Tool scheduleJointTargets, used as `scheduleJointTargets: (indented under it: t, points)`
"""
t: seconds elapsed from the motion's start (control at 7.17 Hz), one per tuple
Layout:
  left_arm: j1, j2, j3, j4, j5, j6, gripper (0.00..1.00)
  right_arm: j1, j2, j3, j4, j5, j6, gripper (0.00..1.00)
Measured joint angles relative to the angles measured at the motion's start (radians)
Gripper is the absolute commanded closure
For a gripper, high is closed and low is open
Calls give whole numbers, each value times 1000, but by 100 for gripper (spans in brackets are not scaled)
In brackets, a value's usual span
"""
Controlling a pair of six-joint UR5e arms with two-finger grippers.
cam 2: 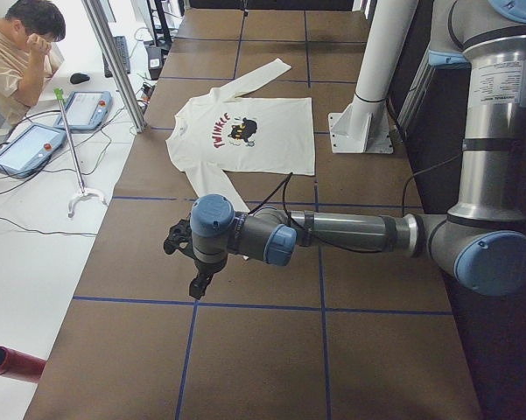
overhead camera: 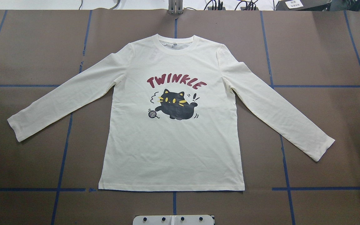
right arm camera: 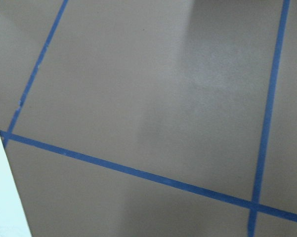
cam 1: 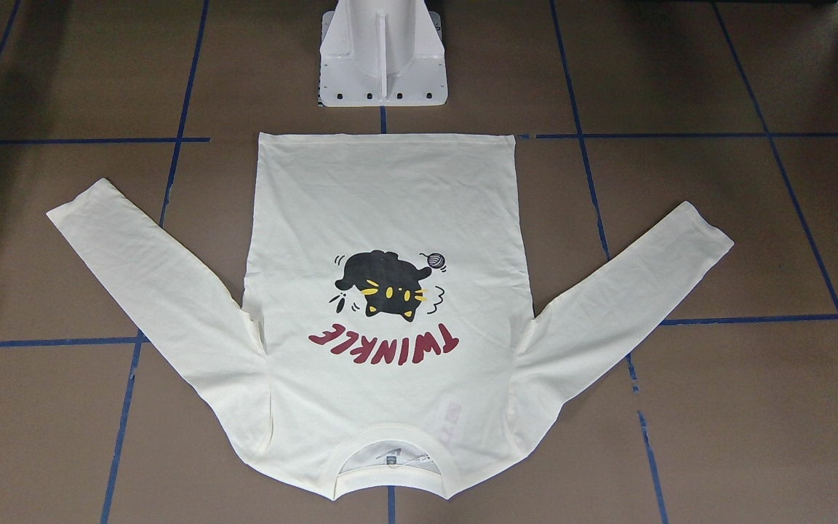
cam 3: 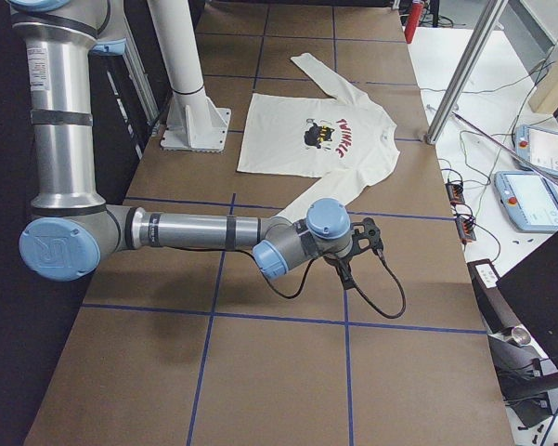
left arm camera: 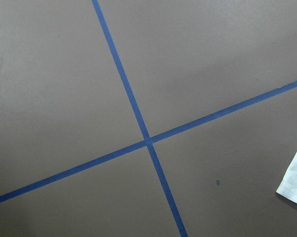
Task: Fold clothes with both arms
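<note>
The T-shirt (overhead camera: 170,150) is laid flat and print-up in the middle of the desk (overhead camera: 27,172), with its sleeves (overhead camera: 67,97) spread to either side and its hem toward the pedestal (cam 1: 382,58). The left fingers (cam 2: 198,284) and right fingers (cam 3: 343,276) are held above the desk ends, apart from the cloth. They are spread wide open. The thin cloth could be missed, or only one layer pinched. If the arms are lifted unevenly, the fold could be dragged askew. No container is seen.
</note>
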Motion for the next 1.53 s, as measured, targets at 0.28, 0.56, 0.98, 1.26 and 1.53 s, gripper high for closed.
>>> scheduleJointTargets:
  t: [0.28, 0.56, 0.98, 1.26, 1.53]
  points:
    - [0, 1, -4, -5, -1, 1, 0, -121, -31, 17, 201, -28, 279, 6]
    - [0, 4, -6, -6, -2, 1, 0, -290, -75, 57, 300, -179, 521, 17]
    - [0, 6, -3, -6, -2, 2, 0, -490, -124, 124, 318, -373, 774, 26]
    - [0, 6, -1, -6, -2, 2, 0, -602, -138, 133, 320, -488, 877, 30]
    - [-1, 7, -1, -6, -3, 2, 0, -642, -199, 160, 321, -520, 894, 31]
